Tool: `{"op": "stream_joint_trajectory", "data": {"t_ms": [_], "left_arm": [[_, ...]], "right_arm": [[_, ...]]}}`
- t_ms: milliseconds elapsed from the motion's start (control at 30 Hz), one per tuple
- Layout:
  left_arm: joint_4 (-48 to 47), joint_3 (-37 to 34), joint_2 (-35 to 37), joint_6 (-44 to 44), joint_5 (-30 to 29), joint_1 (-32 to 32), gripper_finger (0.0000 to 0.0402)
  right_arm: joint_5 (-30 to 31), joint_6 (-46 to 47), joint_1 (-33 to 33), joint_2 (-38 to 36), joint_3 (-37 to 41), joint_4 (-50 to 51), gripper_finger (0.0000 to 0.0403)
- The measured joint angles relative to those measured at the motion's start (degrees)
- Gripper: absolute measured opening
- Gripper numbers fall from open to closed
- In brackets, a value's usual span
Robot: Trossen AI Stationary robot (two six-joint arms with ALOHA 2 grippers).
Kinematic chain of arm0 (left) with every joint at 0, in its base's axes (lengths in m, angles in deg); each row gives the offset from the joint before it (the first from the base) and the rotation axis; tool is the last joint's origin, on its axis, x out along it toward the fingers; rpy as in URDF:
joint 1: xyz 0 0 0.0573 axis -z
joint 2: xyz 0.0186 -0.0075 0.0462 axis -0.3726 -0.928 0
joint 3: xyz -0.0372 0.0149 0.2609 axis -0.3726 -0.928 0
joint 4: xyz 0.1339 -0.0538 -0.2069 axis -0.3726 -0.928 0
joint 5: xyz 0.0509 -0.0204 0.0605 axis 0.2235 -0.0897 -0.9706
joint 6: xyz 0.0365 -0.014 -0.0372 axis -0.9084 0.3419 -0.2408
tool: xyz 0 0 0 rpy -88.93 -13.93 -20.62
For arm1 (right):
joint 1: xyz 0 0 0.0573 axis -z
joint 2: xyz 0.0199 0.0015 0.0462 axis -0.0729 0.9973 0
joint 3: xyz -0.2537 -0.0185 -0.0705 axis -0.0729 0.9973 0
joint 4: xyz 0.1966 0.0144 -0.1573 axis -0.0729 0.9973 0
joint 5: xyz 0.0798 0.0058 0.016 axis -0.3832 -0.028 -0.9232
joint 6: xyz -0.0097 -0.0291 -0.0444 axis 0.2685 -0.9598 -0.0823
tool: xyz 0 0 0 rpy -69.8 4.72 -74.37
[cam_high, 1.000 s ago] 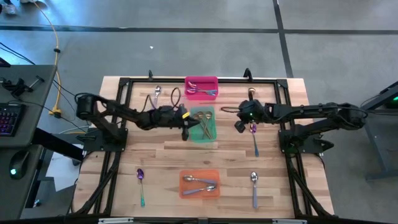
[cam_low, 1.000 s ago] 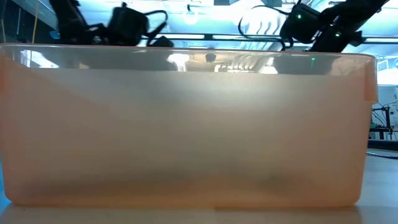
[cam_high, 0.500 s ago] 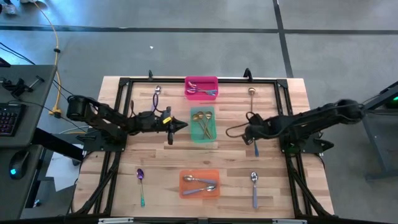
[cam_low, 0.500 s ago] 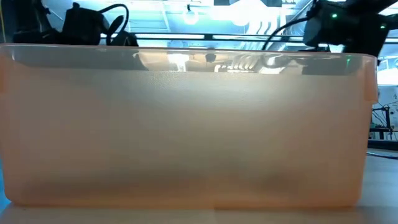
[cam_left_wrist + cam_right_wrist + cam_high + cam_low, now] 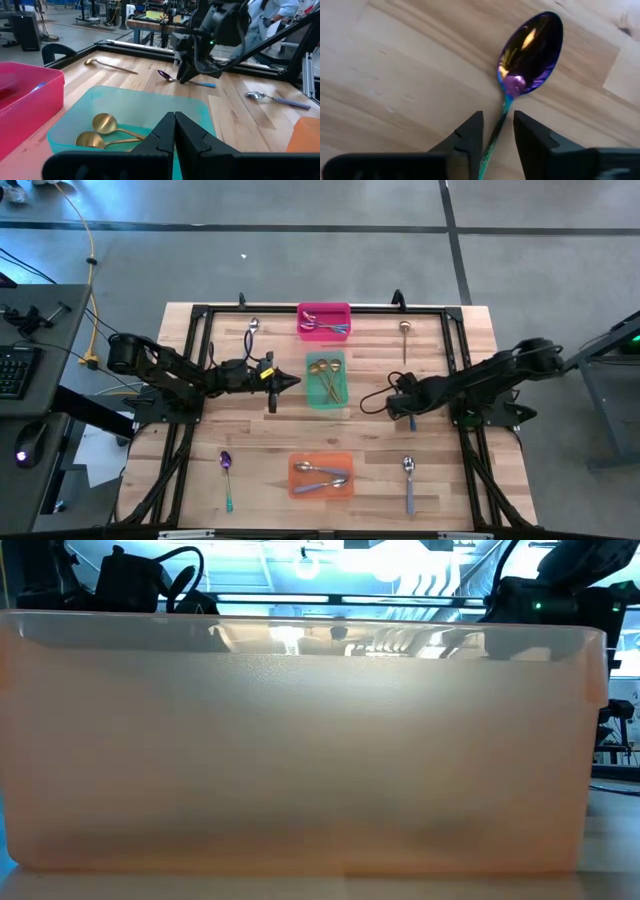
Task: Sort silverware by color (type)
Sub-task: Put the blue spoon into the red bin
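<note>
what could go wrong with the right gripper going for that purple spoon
The right gripper stands open astride the thin neck of the purple spoon, which lies flat on the table. Closing there, the fingers might skid off the neck. A grip beside the bowl could also let the spoon swing.

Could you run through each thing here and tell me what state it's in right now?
Left gripper: shut, empty, beside the green bin.
Right gripper: open, fingers astride the purple spoon's handle.
Purple spoon: flat on the table.
Green bin: holds gold spoons.
Pink bin: holds utensils.
Orange bin: holds silver spoons.
</note>
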Motion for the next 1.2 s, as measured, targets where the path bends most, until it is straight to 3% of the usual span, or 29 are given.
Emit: {"op": "stream_joint_trajectory", "data": {"t_ms": [333,667,967,1200], "left_arm": [[0.31,-0.59,-0.02,0.49,0.23,-0.46,0.0],[7.4,-7.86,-0.02,1.02,0.22,-5.04,0.0],[13.6,-11.66,-0.02,2.53,0.12,-7.23,0.0],[14.16,-11.8,-0.02,3.01,0.13,-7.21,0.0]], "right_arm": [[-0.13,-5.65,-0.01,1.53,0.01,-3.28,0.0009],[1.09,-20.24,4.18,1.4,-6.14,-6.23,0.0002],[2.73,-44.73,14.15,1.66,-21.33,-9.83,0.0],[1.99,-65.14,22.37,10.11,-36.87,-10.76,0.0]]}}
